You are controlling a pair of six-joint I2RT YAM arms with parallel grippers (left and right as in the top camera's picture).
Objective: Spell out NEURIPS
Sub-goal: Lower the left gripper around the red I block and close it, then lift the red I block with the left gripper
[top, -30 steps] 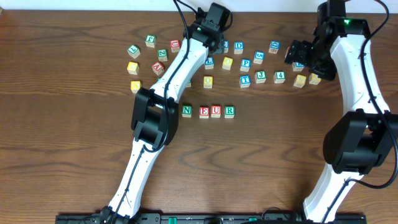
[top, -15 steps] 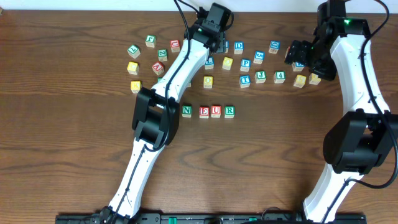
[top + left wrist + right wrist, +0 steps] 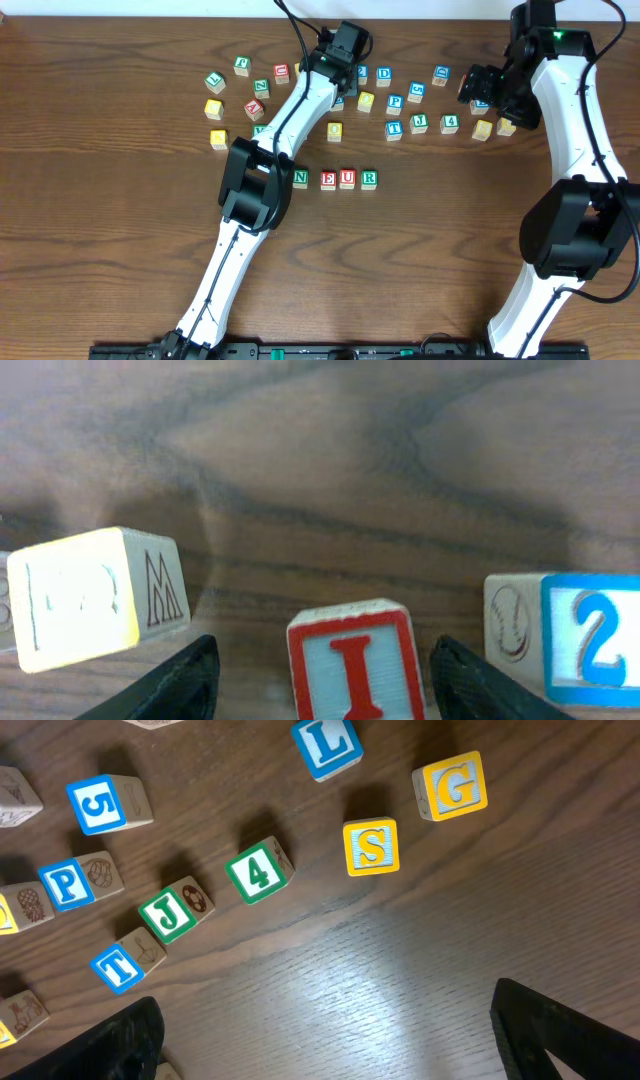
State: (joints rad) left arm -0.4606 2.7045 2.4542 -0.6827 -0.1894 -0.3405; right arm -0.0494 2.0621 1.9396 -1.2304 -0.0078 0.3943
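Blocks N [image 3: 300, 178], E [image 3: 328, 180], U [image 3: 347, 178] and R [image 3: 369, 178] stand in a row mid-table. My left gripper [image 3: 343, 62] is at the back among the loose blocks. In the left wrist view it is open [image 3: 322, 652], with the red I block [image 3: 355, 660] standing between its fingers and a gap on each side. The blue P block [image 3: 394, 102] [image 3: 70, 883] and yellow S block [image 3: 482, 128] [image 3: 371, 847] lie loose. My right gripper [image 3: 476, 85] [image 3: 325, 1010] is open and empty, above bare wood near S.
A blue 2 block [image 3: 590, 645] is right of I, and a yellow block [image 3: 85, 595] with an M on its side is left of it. Near S lie G [image 3: 455, 785], L [image 3: 328, 745], 4 [image 3: 258, 870], J [image 3: 172, 913], T [image 3: 118, 965] and 5 [image 3: 100, 805].
My left arm has shifted a little to the right and its gripper has moved slightly toward the front. The right arm and the blocks have not moved.
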